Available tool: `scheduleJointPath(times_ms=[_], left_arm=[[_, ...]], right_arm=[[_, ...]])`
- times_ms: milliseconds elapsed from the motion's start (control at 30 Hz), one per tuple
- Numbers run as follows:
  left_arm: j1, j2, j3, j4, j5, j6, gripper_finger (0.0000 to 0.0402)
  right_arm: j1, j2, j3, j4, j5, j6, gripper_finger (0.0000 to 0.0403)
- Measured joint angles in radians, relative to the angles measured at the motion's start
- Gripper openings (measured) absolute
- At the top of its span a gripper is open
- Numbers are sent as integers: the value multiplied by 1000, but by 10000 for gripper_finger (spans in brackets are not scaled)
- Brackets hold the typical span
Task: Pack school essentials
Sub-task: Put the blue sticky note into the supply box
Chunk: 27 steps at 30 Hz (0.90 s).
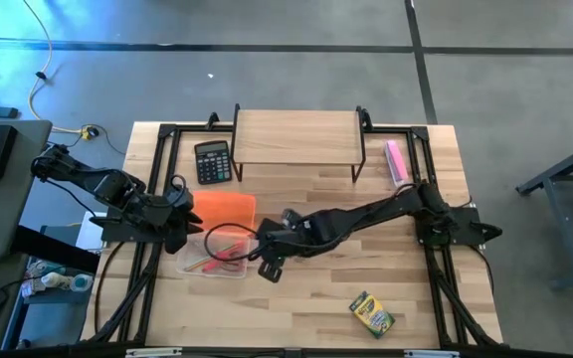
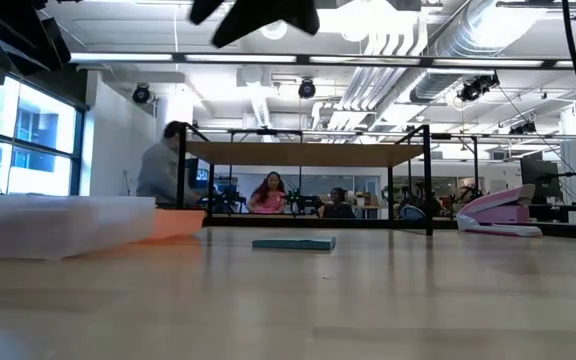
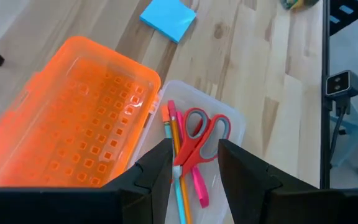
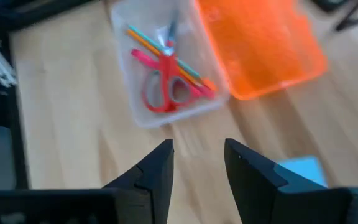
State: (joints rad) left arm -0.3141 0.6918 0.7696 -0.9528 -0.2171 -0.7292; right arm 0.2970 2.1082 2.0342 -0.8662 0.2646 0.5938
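Note:
A clear pencil box [image 1: 217, 257] lies open on the table, its orange lid [image 1: 224, 208] folded back toward the far side. Inside it are red-handled scissors [image 3: 199, 142], a pink pen [image 3: 197, 183] and thin orange and green pencils [image 3: 178, 163]. The light blue notepad [image 3: 168, 17] lies flat on the table just right of the box; my right arm hides it in the high view. The yellow-green crayon box [image 1: 371, 314] lies near the table's near right edge. My left gripper [image 3: 194, 155] is open above the box's left end. My right gripper [image 4: 197, 149] is open, raised right of the box near the notepad [image 4: 300, 169]. No eraser shows.
A black calculator [image 1: 212, 161] lies left of a wooden riser shelf [image 1: 296, 139] at the far edge. A pink stapler sits to the shelf's right. Bare tabletop lies between the box and the crayon box. People sit in the room beyond.

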Motion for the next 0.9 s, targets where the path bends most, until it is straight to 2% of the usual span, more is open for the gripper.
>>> scheduleJointPath(times_ms=[333, 467, 900], left_arm=[[0, -5, 0, 152, -25, 153, 117], [0, -41, -13, 184, -43, 168, 117], [0, -340, -291, 438, -41, 211, 117]], right_arm=[[16, -87, 0, -274, 129, 38, 133], [25, -100, 0, -375, 154, 83, 133], [24, -125, -1, -519, 154, 152, 133]])
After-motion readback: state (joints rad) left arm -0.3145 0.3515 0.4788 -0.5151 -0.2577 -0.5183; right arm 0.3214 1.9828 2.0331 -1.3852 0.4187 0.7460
